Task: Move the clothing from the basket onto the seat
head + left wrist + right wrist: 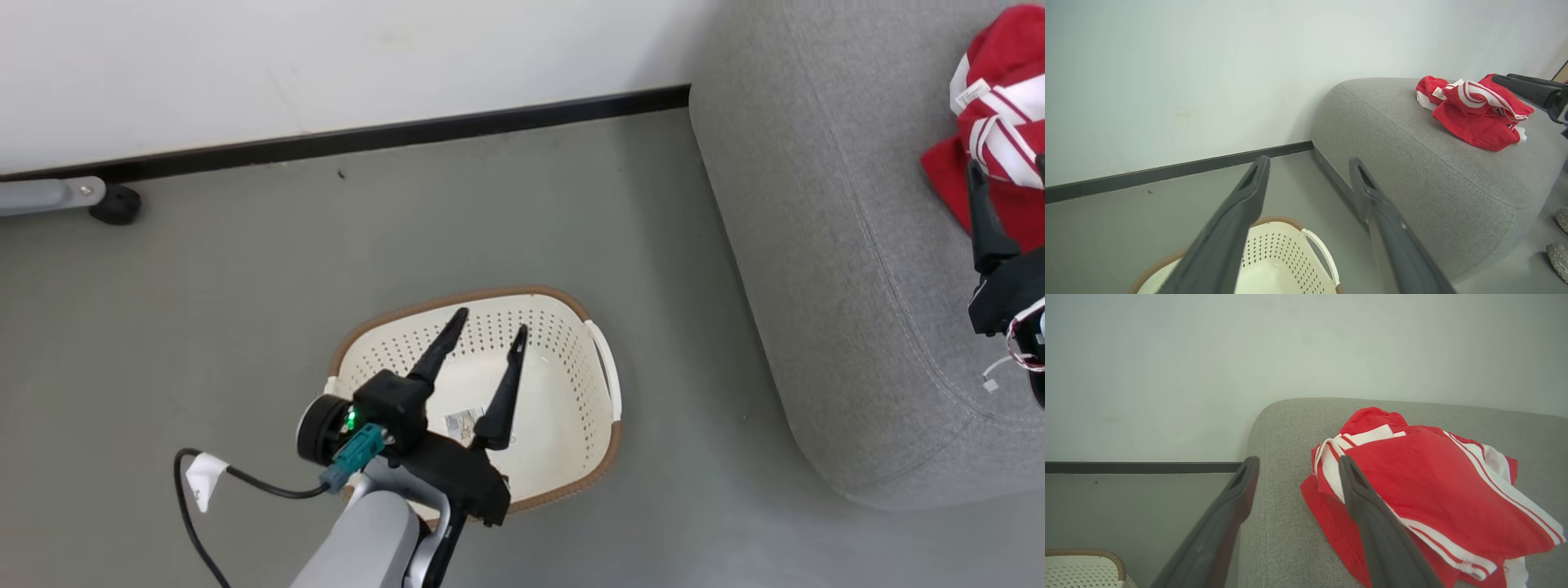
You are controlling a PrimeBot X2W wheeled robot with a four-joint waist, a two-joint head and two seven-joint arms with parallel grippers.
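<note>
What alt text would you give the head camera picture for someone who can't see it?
Seen from above, a cream laundry basket with no clothes in it stands on a grey floor, the robot's open left hand hovering over it. At right, red-and-white clothing lies on a grey sofa.

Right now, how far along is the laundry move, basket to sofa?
Done: the bright red, white-striped fabric garments lie on the light-grey upholstered sofa; the cream perforated plastic basket shows a bare floor plus a label sticker. In hand: nothing; left gripper open over the basket, right gripper open beside the garments. Left: seemingly nothing.
</note>
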